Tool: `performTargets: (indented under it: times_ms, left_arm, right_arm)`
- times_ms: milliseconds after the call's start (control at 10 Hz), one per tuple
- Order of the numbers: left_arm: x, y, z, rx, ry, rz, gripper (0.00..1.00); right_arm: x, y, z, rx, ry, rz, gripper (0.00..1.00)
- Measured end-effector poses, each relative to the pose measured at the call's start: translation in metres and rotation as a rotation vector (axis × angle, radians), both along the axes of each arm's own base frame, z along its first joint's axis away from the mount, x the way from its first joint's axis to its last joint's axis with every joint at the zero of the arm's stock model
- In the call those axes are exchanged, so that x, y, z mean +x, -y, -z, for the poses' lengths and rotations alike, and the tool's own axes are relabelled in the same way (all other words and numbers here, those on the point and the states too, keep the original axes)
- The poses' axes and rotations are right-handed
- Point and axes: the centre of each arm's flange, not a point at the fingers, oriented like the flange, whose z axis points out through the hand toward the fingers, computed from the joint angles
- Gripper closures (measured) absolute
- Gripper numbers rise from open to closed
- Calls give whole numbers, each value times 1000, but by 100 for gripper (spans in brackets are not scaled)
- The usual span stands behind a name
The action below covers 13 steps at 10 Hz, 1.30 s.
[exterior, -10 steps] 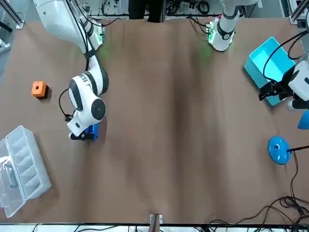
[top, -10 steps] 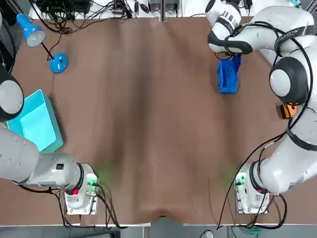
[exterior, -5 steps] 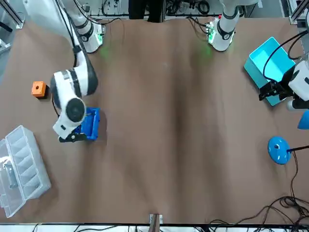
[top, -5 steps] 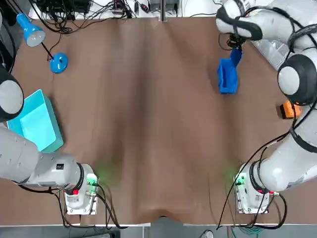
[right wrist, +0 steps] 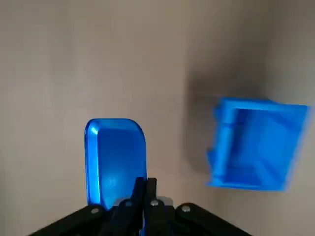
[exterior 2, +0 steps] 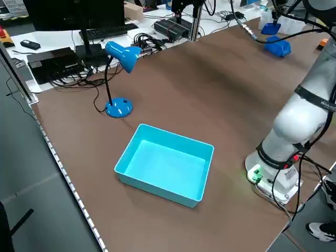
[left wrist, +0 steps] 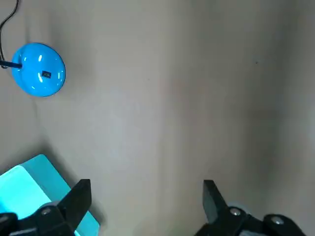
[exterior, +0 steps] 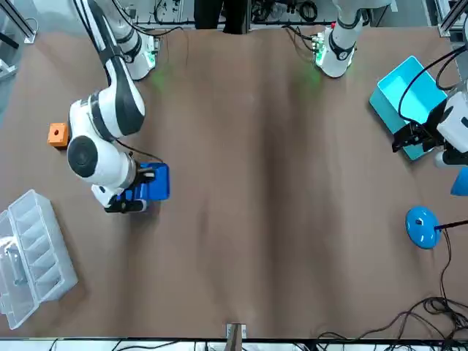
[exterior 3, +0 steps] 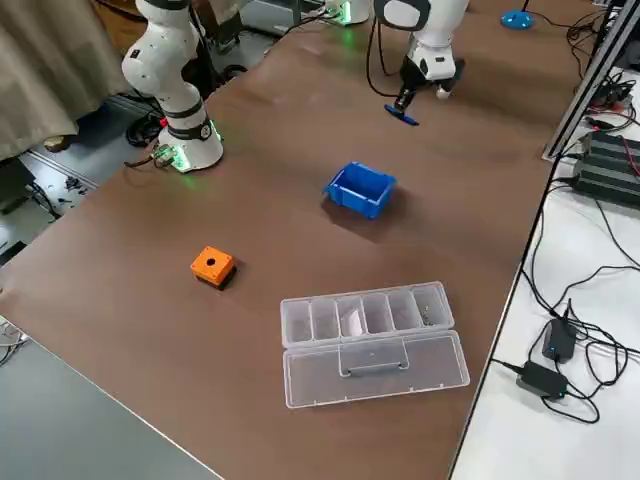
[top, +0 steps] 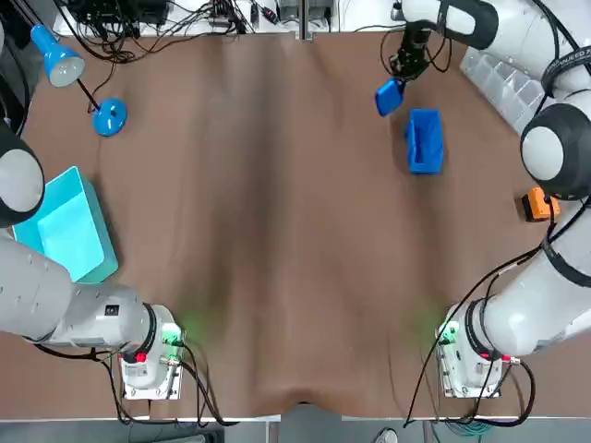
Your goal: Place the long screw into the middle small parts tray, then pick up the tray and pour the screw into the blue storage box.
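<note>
My right gripper [top: 403,72] is shut on the rim of a small dark-blue parts tray [top: 389,96], which hangs above the table near its far edge. In the right wrist view the fingers [right wrist: 144,191] pinch the tray [right wrist: 115,156] at its near end. The blue storage bin [top: 424,140] stands on the table just right of the tray; the wrist view also shows this bin [right wrist: 256,142]. I make out no screw in the tray or the bin. My left gripper [left wrist: 145,196] is open and hovers by the cyan box [left wrist: 24,187].
A clear compartment organizer [top: 503,78] lies at the far right corner, with an orange block [top: 538,203] nearer me on the right. A cyan box [top: 65,226] sits at the left edge. A blue desk lamp [top: 55,55] with its round base [top: 109,117] stands far left.
My right gripper has swung away from above the blue bin and to the left, carrying the small tray. The bin now shows in full. The left arm has not moved.
</note>
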Motion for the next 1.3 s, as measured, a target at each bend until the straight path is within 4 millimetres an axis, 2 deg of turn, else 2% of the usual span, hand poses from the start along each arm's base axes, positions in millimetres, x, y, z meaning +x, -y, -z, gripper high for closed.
performTargets:
  times_ms: [200,400,500,800,900,1000,1100,1300]
  left_arm:
    - [0,0,0,0,0,0,0]
    - [0,0,0,0,0,0,0]
    - [0,0,0,0,0,-1,0]
    - [0,0,0,0,0,-1,0]
    - [0,0,0,0,0,0,0]
    - [0,0,0,-1,0,0,0]
    - [0,0,0,-1,0,0,0]
    - [0,0,0,-1,0,-1,0]
  right_arm:
    - [-4,-58,9,198,11,54,97]
    - [-18,-128,25,355,3,103,97]
    - [-24,-159,41,398,4,124,97]
    - [-40,-246,107,419,31,122,97]
    - [-46,-267,128,417,55,123,97]
    - [-51,-279,148,413,76,122,97]
    - [-54,-283,164,406,80,118,97]
    - [-52,-286,182,403,99,108,97]
